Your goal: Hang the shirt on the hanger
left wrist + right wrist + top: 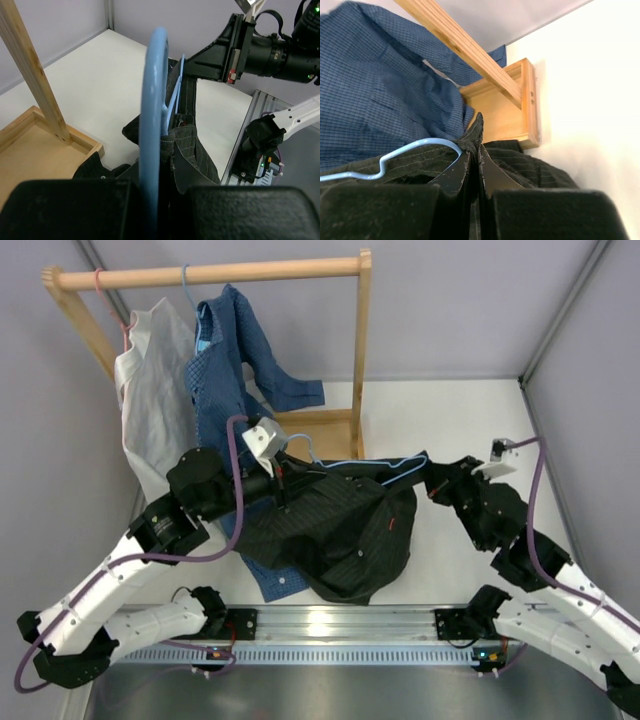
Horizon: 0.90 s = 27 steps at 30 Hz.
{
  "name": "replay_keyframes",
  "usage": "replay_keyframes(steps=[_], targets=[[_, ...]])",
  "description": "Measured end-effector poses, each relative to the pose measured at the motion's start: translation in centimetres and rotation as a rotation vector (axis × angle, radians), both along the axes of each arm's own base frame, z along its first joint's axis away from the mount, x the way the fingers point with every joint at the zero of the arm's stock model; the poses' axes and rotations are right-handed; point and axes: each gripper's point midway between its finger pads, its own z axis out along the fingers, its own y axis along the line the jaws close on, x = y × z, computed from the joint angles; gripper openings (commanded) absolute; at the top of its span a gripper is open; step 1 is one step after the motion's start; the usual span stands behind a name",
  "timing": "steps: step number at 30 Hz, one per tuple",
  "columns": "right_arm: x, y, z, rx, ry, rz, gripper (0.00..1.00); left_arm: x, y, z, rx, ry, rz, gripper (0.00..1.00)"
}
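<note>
The left hand (282, 483) is clamped narrow on the hook of the thin light-blue rod hanger (152, 100), above the white desk (470, 420). The black pinstriped button-up shirt (340, 530) drapes from the hanger between both arms, sagging toward the desk's near edge. The right hand (479, 172) pinches a fold of shirt fabric beside the hanger's shoulder bend

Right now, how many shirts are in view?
3: a white-grey shirt hanging at the left of the wooden rack, a blue dotted shirt hanging beside it, and a black pinstriped shirt lifted in front of the rack. No others are visible.
</note>
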Motion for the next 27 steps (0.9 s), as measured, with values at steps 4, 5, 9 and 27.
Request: replay_keyframes(steps=[4,5,9,27], targets=[[0.9,0.4,0.5,-0.089,0.020,0.007,0.00,-0.3,0.7,-0.6,0.011,-0.003,0.011,0.00],[1.1,0.5,0.5,-0.109,0.025,0.012,0.00,-0.2,0.8,-0.8,0.017,-0.003,0.020,0.00],[1.7,0.5,0.9,-0.232,0.043,0.019,0.00,0.2,1.1,-1.4,0.041,0.003,0.042,0.00],[0.7,3.4,1.8,-0.400,-0.041,0.262,0.00,4.5,-1.0,-5.7,0.098,0.221,0.204,0.00]])
